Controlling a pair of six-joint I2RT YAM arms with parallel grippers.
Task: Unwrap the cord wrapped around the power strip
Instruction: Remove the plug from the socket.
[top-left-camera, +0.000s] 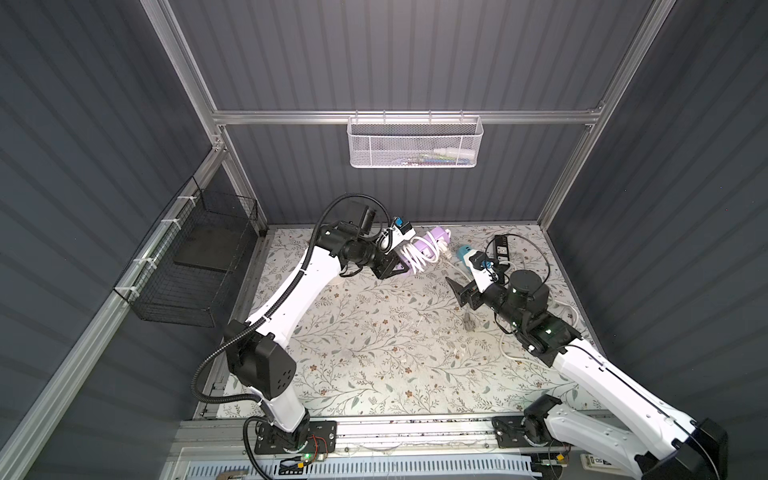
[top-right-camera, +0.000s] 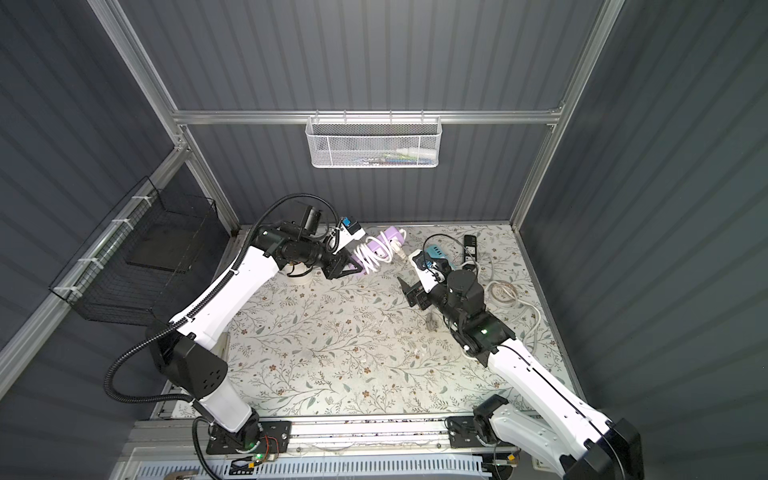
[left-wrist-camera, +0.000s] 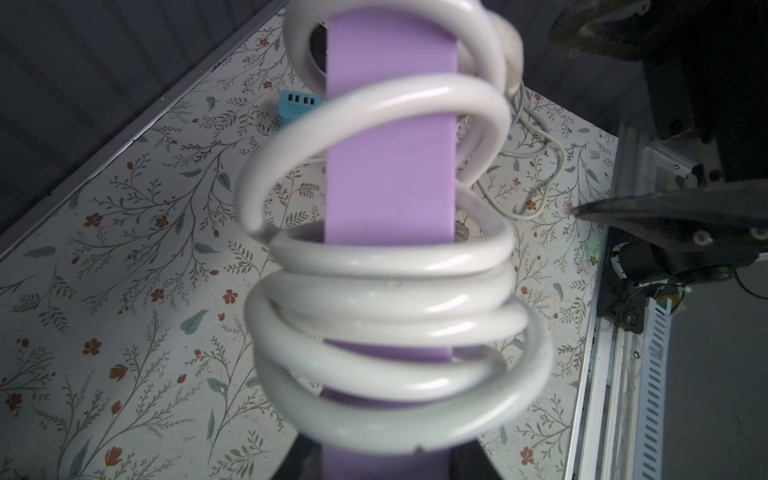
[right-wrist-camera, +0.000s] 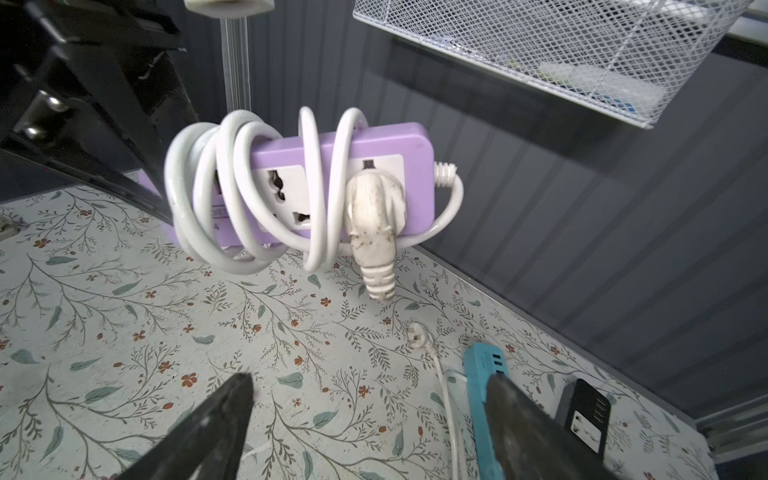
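A purple power strip (top-left-camera: 437, 236) (top-right-camera: 391, 237) hangs in the air near the back of the floral table, with my left gripper (top-left-camera: 401, 266) (top-right-camera: 353, 268) shut on one end of it. A thick white cord (top-left-camera: 419, 255) (left-wrist-camera: 386, 291) winds round the power strip (left-wrist-camera: 388, 166) in several loose loops. In the right wrist view the cord (right-wrist-camera: 199, 187) ends in a dirty white plug (right-wrist-camera: 372, 216) seated in a socket at the strip's (right-wrist-camera: 374, 141) far end. My right gripper (top-left-camera: 457, 293) (right-wrist-camera: 370, 399) stands open and empty, a short way to the right of the strip.
A teal power strip (top-left-camera: 465, 250) and a black one (top-left-camera: 500, 247) lie at the back right among loose white cords (top-left-camera: 569, 309). A white mesh basket (top-left-camera: 415, 141) hangs on the back rail. A black wire basket (top-left-camera: 195, 266) hangs on the left wall.
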